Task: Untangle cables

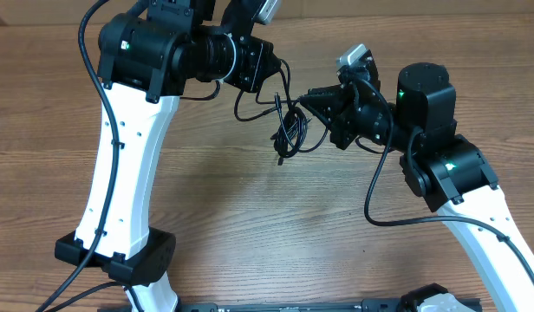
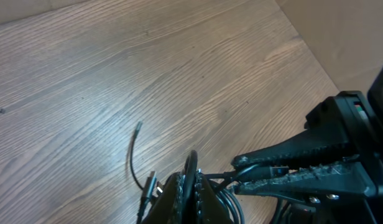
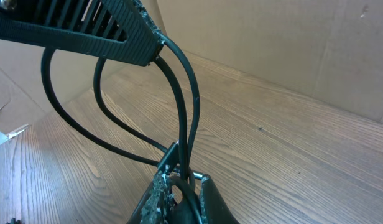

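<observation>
Right now your left hand (image 2: 186, 188) is clamped shut on the cables (image 1: 289, 130), its fingers pinched on a clump of black loops at the bottom of its own wrist view. Your right hand (image 3: 182, 184) is likewise closed, gripping two or three strands that rise from its fingertips and arc up to the left hand's tip. The two hands face each other close together above the bench (image 1: 250, 217), with the cords strung between them.

From overhead, the bulk of the cables hangs as one loose tangle just below the gap between the hands, with a few loops spilling out to either side. One loose end (image 2: 138, 126), tipped with a small plug, curls free away from the bundle in the left wrist view.

As for progress, I'd judge you are early on. Both hands have a hold, which is the setup for pulling strands apart, but no cord lies on its own on the bench, and the cables are still bunched in a loose tangle. Separating each cable and laying it out remains to be done.
</observation>
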Robot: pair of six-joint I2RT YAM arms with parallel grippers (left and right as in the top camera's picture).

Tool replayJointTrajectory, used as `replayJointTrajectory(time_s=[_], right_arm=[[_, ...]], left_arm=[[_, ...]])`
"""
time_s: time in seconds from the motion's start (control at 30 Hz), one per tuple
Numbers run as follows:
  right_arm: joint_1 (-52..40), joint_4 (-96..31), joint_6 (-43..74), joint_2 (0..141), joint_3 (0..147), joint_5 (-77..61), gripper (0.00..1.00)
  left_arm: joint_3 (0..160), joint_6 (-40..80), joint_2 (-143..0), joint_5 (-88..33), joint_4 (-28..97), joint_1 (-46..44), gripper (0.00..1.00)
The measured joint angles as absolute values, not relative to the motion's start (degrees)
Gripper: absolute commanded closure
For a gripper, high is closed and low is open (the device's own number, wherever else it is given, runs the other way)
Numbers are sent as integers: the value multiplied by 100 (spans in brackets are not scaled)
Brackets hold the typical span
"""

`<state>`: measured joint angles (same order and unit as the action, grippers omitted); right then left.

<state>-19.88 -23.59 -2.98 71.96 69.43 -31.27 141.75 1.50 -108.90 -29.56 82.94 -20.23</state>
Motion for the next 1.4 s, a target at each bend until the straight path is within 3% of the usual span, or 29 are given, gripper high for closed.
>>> replayJointTrajectory(time_s=[0.43,0.6,1.13,1.4], right_arm=[[-1988,-2106,-102,7207,6941,-3168,96],[-1986,-1538,165,7260,6928,-3524,96],[-1986,-972,923,7266,6921,-3736,94],[-1986,-1022,969,7266,6921,-3760,91]], left_arm=[[14175,561,-10890,-2860,8178,-2029,92],[14182,421,-10890,-2762,8318,-2027,96],[14188,357,-10890,-2604,8538,-2106,96],[14193,368,-10975,-1802,8796,-2178,96]])
